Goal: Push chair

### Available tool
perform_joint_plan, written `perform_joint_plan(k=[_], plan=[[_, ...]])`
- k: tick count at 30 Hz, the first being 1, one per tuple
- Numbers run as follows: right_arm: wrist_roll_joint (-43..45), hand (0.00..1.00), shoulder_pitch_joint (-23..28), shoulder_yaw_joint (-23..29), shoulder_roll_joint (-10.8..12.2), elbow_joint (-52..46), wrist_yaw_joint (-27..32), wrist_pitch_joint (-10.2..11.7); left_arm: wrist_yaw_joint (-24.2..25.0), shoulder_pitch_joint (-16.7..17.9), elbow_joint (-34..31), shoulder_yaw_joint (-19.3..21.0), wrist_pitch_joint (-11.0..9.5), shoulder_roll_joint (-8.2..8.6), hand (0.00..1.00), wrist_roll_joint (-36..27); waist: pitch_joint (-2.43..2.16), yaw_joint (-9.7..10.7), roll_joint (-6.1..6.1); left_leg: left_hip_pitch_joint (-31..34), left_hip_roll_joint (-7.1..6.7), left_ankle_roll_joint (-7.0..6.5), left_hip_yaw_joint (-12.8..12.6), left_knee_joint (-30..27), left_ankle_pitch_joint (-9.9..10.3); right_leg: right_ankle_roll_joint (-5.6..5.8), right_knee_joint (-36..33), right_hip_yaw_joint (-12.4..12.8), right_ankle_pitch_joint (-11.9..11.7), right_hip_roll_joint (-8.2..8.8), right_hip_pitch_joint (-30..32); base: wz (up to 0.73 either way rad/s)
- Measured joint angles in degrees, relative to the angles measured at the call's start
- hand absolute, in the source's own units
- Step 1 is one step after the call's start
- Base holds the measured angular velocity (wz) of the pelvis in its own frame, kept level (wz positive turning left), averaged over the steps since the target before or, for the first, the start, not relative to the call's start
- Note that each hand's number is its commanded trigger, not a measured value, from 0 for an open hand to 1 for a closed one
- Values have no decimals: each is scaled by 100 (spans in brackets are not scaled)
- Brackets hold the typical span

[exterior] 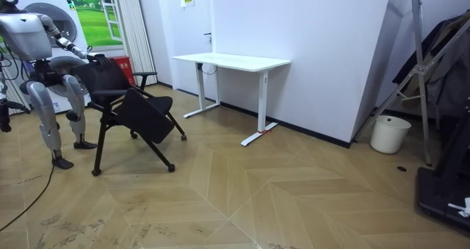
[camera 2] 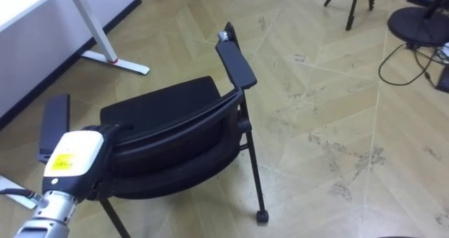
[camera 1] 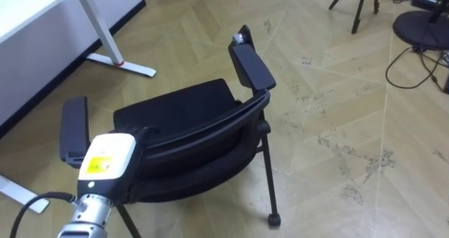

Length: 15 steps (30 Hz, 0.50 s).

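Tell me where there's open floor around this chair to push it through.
Wide bare floor lies to the right of the chair, between it and the tripod and round black base. Another open strip runs ahead, between the chair and the foot of the white desk. It is tight on the left, where that desk stands close.

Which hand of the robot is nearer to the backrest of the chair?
Left. The left hand is at the top edge of the backrest, at its left end. The backrest's right end and the right armrest stand free of any hand.

Left arm extended forward, left hand knuckles up
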<state>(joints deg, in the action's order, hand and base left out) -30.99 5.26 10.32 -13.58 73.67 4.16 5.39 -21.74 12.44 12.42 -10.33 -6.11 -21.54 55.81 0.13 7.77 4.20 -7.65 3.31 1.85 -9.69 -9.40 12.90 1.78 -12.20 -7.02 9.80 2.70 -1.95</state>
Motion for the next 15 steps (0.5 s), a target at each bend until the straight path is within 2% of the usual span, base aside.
perform_joint_plan(k=[3, 6, 9, 15], plan=[[120, 0, -6, -3, 5, -15, 2, -1, 18, -145, 119, 0, 70, 72, 100, -7, -1, 0, 15, 9, 0, 0, -1, -1, 0, -2, -43, 25, 4, -1, 74, -4], [323, 0, -14, -1, 0, -75, -8, 0, 175, -431, 292, 3, 131, 59, 100, -99, -5, 30, 25, 28, -1, 0, 22, 0, 0, -4, -46, 30, 4, -2, 91, -5], [574, 0, -2, -2, -17, -93, -87, 0, 226, -362, 280, 2, 107, 25, 100, -237, -23, 61, 62, 25, -5, 0, 19, 0, 0, -5, -48, 25, 2, 0, 92, -1], [676, 0, 6, -83, -18, -104, -571, 5, 257, -364, 224, 7, 51, 22, 100, -230, -26, 0, 67, 33, 1, 0, -2, 1, 0, -8, -42, 7, -1, -9, 101, 1]])
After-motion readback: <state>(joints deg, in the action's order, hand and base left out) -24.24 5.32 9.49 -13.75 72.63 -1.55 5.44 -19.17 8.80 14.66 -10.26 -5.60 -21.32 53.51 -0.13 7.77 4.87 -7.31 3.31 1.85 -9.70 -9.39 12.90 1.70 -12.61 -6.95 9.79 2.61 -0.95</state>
